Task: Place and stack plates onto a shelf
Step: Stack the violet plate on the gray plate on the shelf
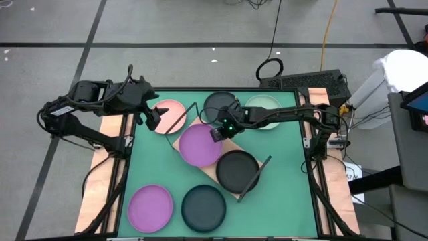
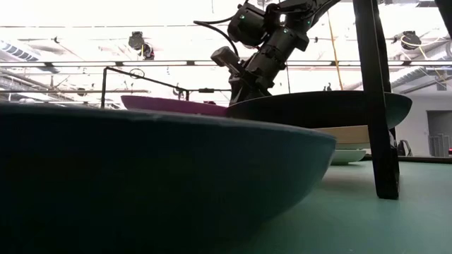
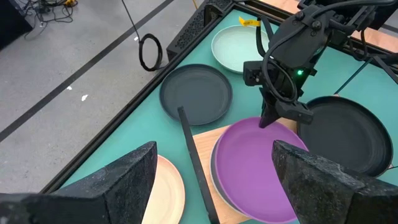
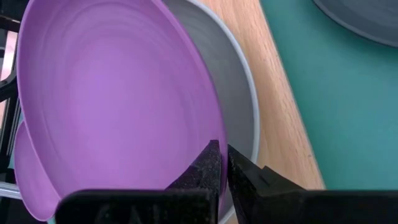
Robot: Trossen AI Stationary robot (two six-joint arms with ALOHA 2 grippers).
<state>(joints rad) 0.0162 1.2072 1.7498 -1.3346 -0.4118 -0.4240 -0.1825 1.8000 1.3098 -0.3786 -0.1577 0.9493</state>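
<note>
The shelf [image 1: 189,127] is a light wood board lying slantwise in mid-table. On it rest a black plate [image 1: 237,169] and a pale grey plate [image 4: 239,99] with a purple plate [image 1: 199,144] in it. My right gripper [image 1: 217,134] is shut on the purple plate's right rim. My left gripper [image 1: 151,119] hangs open above a pink plate [image 1: 170,114] at the far left and touches nothing. A dark grey plate [image 1: 219,102] and a pale green plate [image 1: 264,109] lie flat on the mat at the far side. My right gripper pinches the purple plate's rim [image 4: 219,134] between its two fingers [image 4: 205,165], one on the plate's inner side and one on its outer side. The fingers slant down from the table's far right. The plate lies in the grey plate, shifted away from that plate's rim on the held side.
Another purple plate [image 1: 150,207] and a dark plate [image 1: 204,207] lie near the table's front edge. Black wire frames [image 1: 256,175] stand at the shelf's two ends. Green mat [image 1: 287,194] shows bare on the right side.
</note>
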